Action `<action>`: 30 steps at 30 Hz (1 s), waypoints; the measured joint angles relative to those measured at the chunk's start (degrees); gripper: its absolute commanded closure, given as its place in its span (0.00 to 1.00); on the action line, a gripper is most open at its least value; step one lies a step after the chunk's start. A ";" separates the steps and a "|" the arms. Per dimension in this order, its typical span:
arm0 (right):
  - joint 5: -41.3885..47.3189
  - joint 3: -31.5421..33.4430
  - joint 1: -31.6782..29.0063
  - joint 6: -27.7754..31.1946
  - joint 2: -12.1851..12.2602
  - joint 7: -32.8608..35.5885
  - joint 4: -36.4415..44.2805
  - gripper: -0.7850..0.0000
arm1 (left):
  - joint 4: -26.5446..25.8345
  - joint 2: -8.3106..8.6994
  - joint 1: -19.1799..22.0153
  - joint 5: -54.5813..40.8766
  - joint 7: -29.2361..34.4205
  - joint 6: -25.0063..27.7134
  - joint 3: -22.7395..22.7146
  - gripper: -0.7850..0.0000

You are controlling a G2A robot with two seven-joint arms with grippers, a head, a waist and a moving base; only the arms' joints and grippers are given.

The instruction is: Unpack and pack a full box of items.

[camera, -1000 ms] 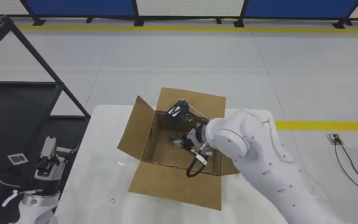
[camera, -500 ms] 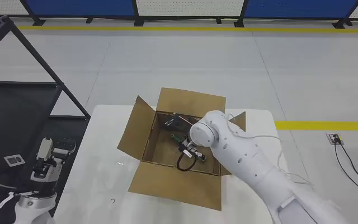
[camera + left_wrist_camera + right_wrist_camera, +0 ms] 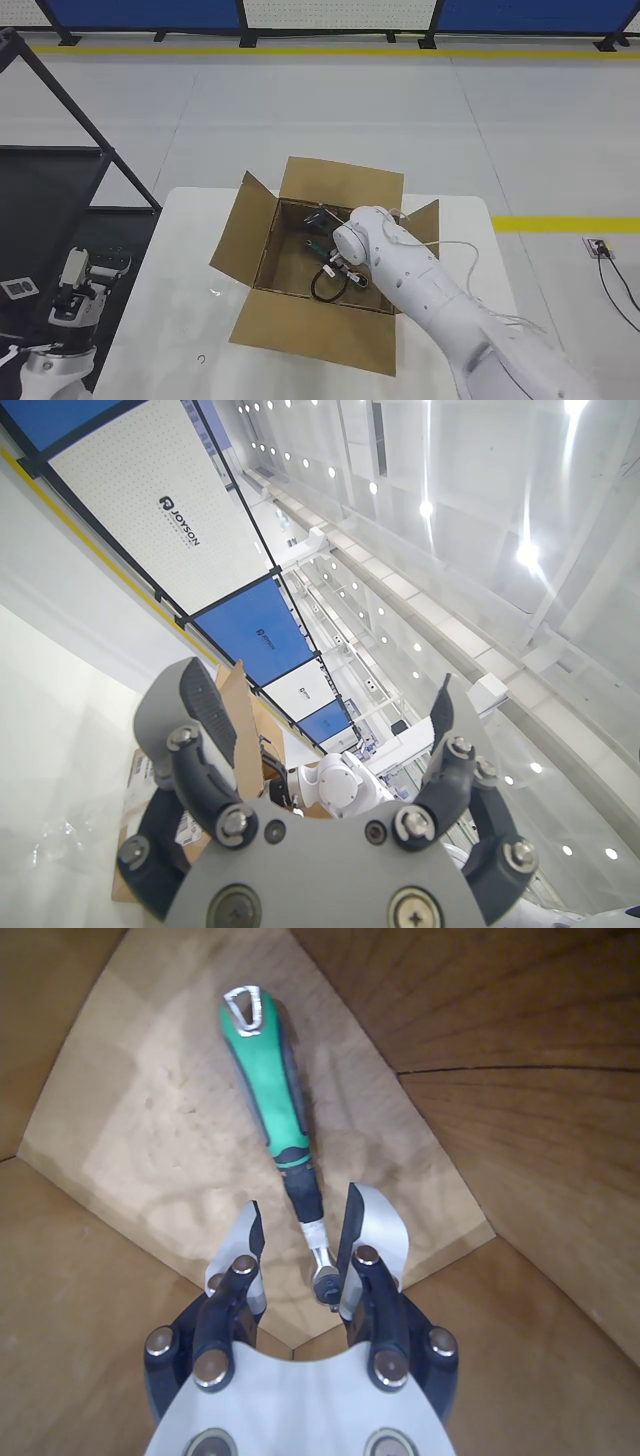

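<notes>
An open cardboard box (image 3: 322, 322) stands on the white table (image 3: 180, 320). On its floor (image 3: 150, 1103) lies a ratchet wrench (image 3: 270, 1093) with a green handle and a metal head. My right gripper (image 3: 305, 1200) hangs low inside the box, open, one finger on each side of the wrench's dark neck, with a gap showing on both sides. In the top view the right arm (image 3: 375, 245) bends down into the box and a bit of green (image 3: 315, 243) shows beside it. My left gripper (image 3: 325, 690) is open and holds nothing; it sits off the table's left edge (image 3: 88, 270).
The box walls (image 3: 500, 1078) close in tightly around the right gripper. Box flaps (image 3: 240, 225) stand out on all sides. A black metal frame (image 3: 90, 140) stands left of the table. A small scrap (image 3: 214, 292) lies on the table left of the box.
The right arm has swung left and gone down deeper into the box. The left gripper has drifted slightly toward the lower left.
</notes>
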State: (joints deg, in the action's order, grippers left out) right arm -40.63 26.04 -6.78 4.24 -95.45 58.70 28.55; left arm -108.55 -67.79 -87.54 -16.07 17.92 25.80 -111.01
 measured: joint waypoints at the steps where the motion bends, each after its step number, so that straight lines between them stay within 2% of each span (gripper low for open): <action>1: 0.11 -0.06 0.14 0.26 -0.37 -0.19 -0.95 0.53 | -0.03 -0.01 -0.11 -0.05 -0.03 0.04 -0.10 0.00; 14: 0.69 -0.44 1.24 3.87 -4.74 -1.47 -10.41 0.56 | -0.45 -0.13 -1.01 -0.09 -0.49 0.32 -0.66 0.00; 27: -0.27 -0.49 1.27 5.16 -7.29 -1.59 -14.77 0.56 | -0.71 -0.23 -1.41 0.15 -0.75 0.40 -0.87 0.00; 30: -0.70 -0.50 1.30 5.06 -7.72 -1.70 -15.46 0.60 | -0.74 -0.24 -1.44 0.18 -0.63 0.40 -0.88 0.00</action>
State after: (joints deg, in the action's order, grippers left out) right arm -41.33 25.54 -5.48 9.30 -103.17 57.00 13.09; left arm -109.29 -68.03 -88.98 -15.89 17.29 26.20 -111.89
